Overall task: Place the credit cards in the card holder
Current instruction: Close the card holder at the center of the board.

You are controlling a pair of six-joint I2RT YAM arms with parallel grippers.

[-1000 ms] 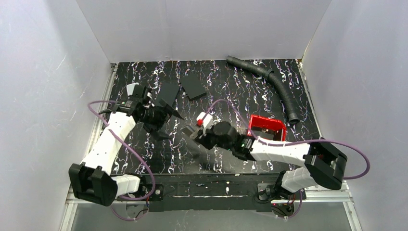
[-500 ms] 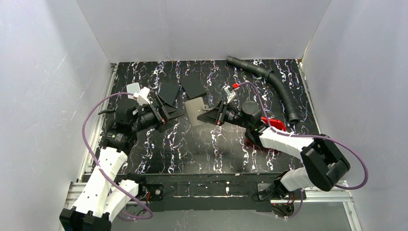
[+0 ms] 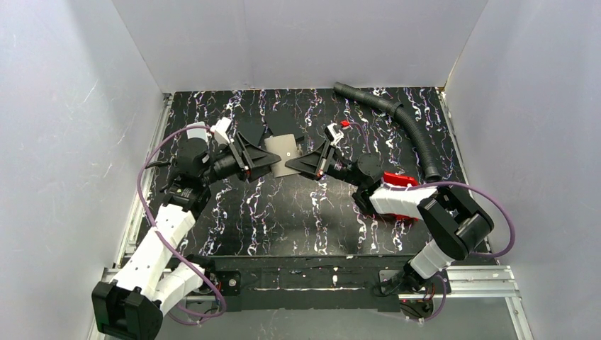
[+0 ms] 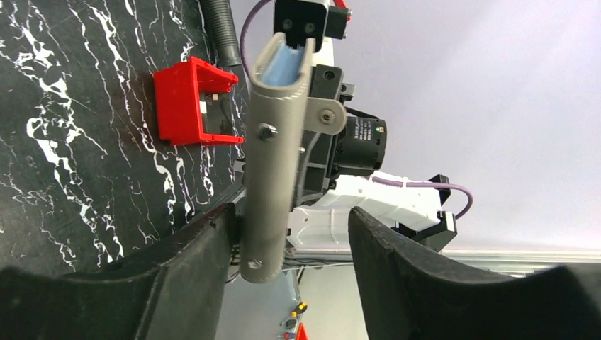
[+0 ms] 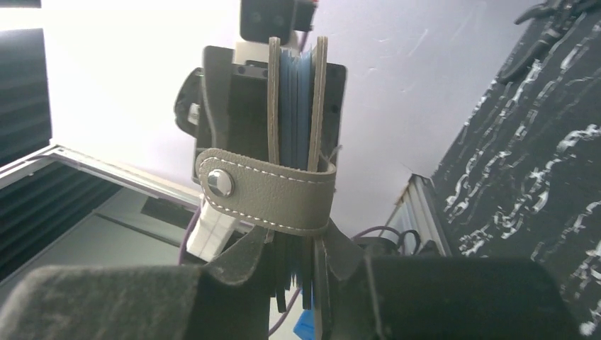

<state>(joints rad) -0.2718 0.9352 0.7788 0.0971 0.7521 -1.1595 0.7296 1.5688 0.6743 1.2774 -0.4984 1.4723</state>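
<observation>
The right pincer (image 5: 294,249) is clamping the taupe card holder (image 3: 286,150) up in the air over the back-middle of the surface (image 3: 305,219), with the snap tab wrapping round it. The left pincer (image 4: 290,216) is straddling its other end, fairly wide, with a gap showing on one side. The surface is looking like black marble with pale veins, and plain white walls (image 3: 298,42) are boxing it in. A black hose (image 3: 412,134) and a red tray (image 3: 398,180) are sitting off to the right.
</observation>
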